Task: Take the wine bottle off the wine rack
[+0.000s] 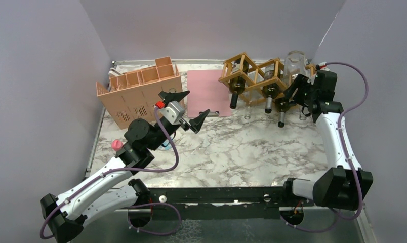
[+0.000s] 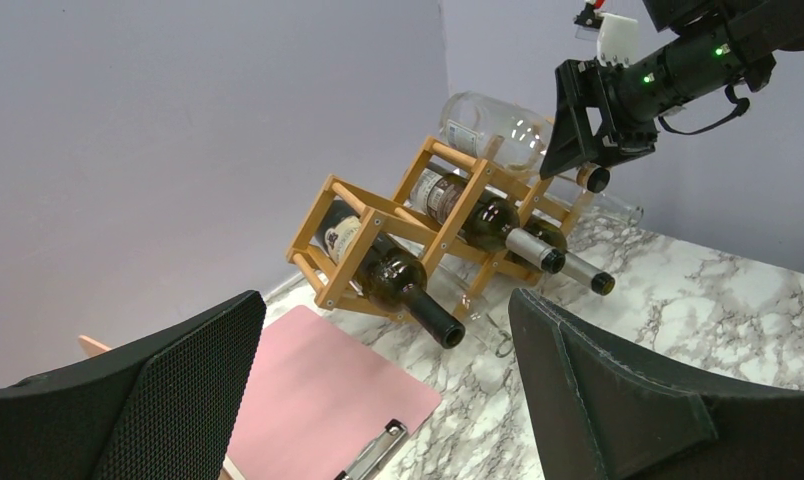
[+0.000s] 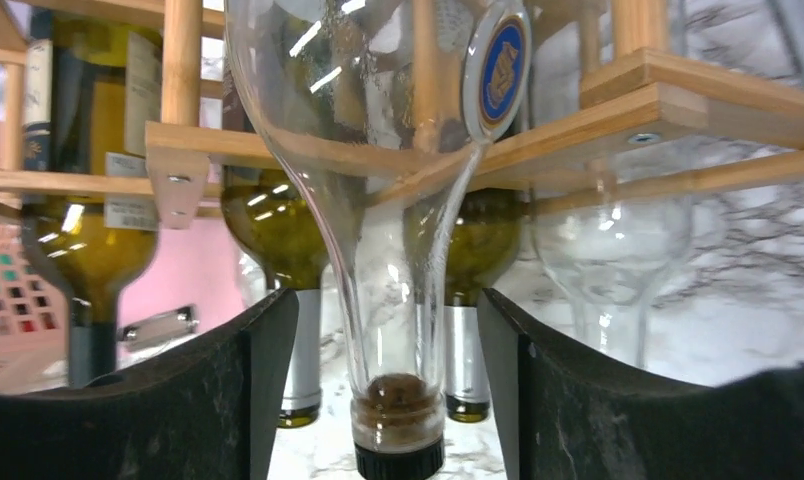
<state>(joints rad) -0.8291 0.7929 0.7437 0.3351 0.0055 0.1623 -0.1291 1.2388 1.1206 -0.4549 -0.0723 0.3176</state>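
The wine rack of golden-brown sticks stands at the back right, and the left wrist view shows the wine rack side-on. A clear wine bottle with a cork and dark cap lies on top of it, neck toward me. My right gripper is open, its fingers on either side of that clear wine bottle's neck with a gap on both sides. Seen from above, the right gripper is at the rack's right end. My left gripper hangs open and empty over the table's middle.
Three dark bottles lie in the rack's cells, necks pointing forward. A clear empty glass bottle lies low in the rack beside the neck between my right gripper's fingers. A pink clipboard lies left of the rack. A salmon-pink perforated box stands at the back left.
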